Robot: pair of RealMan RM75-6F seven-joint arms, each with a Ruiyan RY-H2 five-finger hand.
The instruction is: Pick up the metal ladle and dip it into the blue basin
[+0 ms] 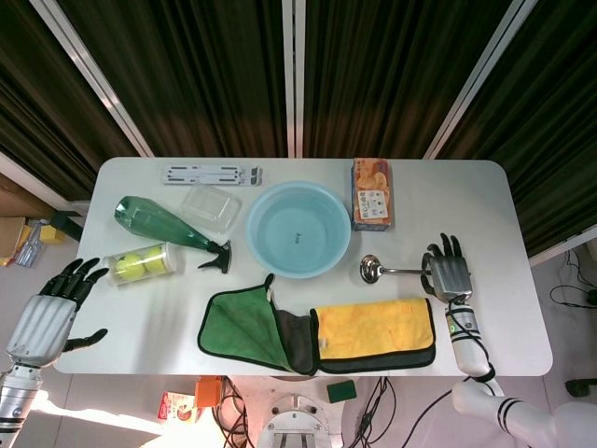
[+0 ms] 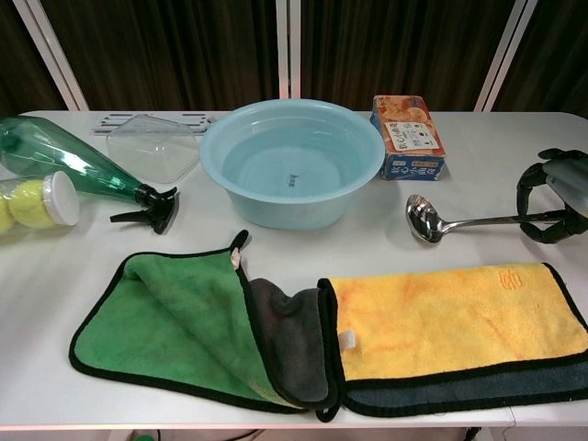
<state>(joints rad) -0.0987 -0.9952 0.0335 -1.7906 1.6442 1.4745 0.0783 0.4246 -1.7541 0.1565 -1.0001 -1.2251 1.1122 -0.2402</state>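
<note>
The metal ladle [image 1: 392,271] lies right of the blue basin [image 1: 252,233], its bowl [image 2: 423,219] pointing left toward the basin [image 2: 294,214] and low over the white table. My right hand [image 1: 449,273] grips the far end of the handle, with its fingers [image 2: 537,204] curled around it. The basin holds a shallow layer of water. My left hand [image 1: 44,317] hangs open beyond the table's left edge, touching nothing.
A yellow cloth [image 2: 450,317] lies just in front of the ladle, beside a green cloth [image 2: 170,317]. An orange box [image 1: 372,194] stands behind the ladle. A green spray bottle [image 1: 163,224], a clear container [image 1: 210,207] and a tennis-ball tube [image 1: 143,264] lie left of the basin.
</note>
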